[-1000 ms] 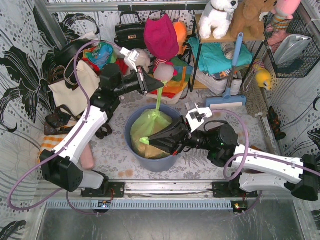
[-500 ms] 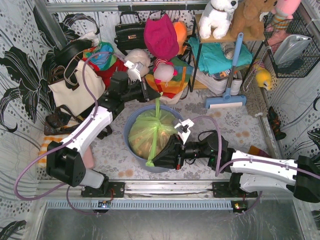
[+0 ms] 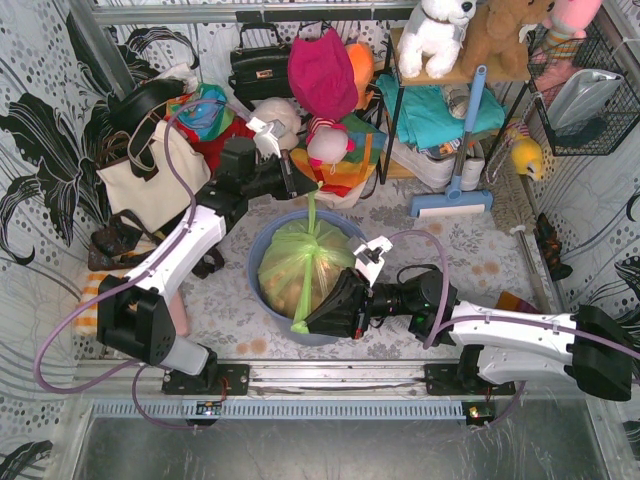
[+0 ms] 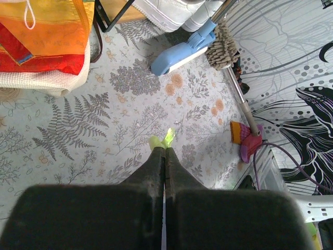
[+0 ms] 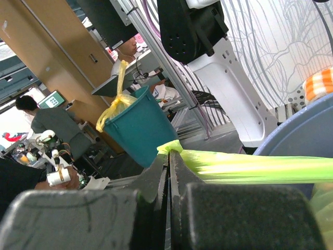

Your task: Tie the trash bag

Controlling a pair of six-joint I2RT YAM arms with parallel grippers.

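The lime-green trash bag (image 3: 300,265) sits in the blue-grey bin (image 3: 262,306), tan paper showing through. Its two gathered ends cross over the top and stretch apart. My left gripper (image 3: 309,189) is shut on the far end, held taut above the bin's far rim; a green tip (image 4: 162,140) pokes past its fingertips. My right gripper (image 3: 307,322) is shut on the near end at the bin's front rim; in the right wrist view the stretched green strip (image 5: 255,165) runs off from my jaws.
Bags and toys crowd the back: a cream tote (image 3: 150,180), a black handbag (image 3: 262,62), a pink hat (image 3: 322,70), a shelf (image 3: 440,110) of cloths. A blue mop (image 3: 452,200) lies at the right of the bin.
The right gripper has pulled its bag end from the bin's middle down to the front rim. The left gripper dropped slightly toward the bin. The bag neck has drawn tight.
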